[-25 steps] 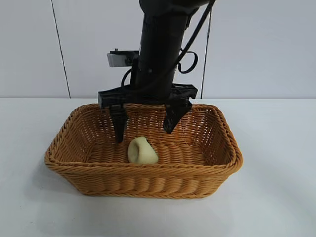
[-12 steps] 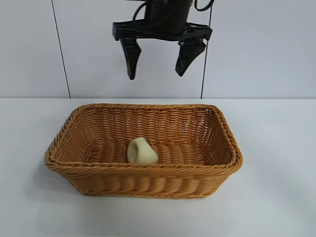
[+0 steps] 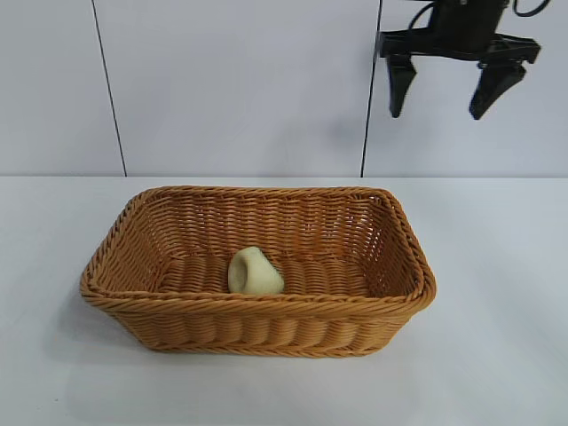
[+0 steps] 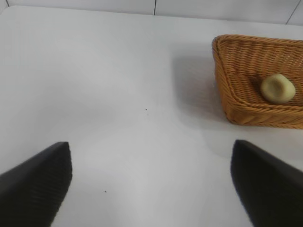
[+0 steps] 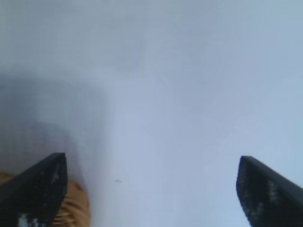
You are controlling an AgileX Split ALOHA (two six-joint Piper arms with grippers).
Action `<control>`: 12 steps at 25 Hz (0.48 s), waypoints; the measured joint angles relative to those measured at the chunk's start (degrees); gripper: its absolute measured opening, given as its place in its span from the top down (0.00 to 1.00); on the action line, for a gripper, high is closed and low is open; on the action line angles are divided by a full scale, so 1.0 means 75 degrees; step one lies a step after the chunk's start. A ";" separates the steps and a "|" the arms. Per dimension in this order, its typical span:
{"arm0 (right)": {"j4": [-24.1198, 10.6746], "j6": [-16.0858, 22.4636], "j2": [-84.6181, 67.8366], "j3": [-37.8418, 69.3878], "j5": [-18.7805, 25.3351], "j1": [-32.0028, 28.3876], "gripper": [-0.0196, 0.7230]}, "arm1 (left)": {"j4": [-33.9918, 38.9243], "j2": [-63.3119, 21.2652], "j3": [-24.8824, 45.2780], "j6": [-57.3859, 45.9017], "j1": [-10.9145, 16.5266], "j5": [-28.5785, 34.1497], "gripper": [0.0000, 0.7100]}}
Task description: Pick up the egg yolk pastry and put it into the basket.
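Note:
The egg yolk pastry [image 3: 255,272], a pale yellow lump with a dent, lies on the floor of the orange-tan wicker basket [image 3: 266,306], near its front wall. My right gripper [image 3: 436,114] hangs open and empty high above the basket's right end, well clear of the pastry. Its wrist view shows the open right gripper [image 5: 150,158] over white table with a corner of the basket [image 5: 75,208]. My left gripper [image 4: 150,144] is open and empty over bare table, far from the basket [image 4: 227,90] and pastry [image 4: 278,88].
The white table [image 3: 497,355] surrounds the basket on all sides. A white panelled wall [image 3: 222,89] stands behind. The left arm is out of the exterior view.
My right gripper has risen out of the basket and moved up and to the right, staying open. The pastry lies where it was in the basket.

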 joint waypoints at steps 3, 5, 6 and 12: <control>0.0000 -0.0044 0.0000 0.0000 0.0004 -0.0515 0.04 | 0.0000 0.0000 0.0000 0.0000 0.0000 0.0000 0.08; 0.0000 -0.0044 0.0000 0.0000 0.0004 -0.0759 0.04 | 0.0000 0.0000 0.0000 0.0000 0.0000 0.0000 0.08; 0.0000 -0.0044 0.0000 0.0000 0.0004 -0.0819 0.04 | 0.0000 0.0000 0.0000 0.0000 0.0000 0.0000 0.08; 0.0048 -0.0110 -0.0379 0.0856 -0.0009 -0.0857 0.04 | 0.0000 0.0000 0.0000 0.0000 0.0000 0.0000 0.08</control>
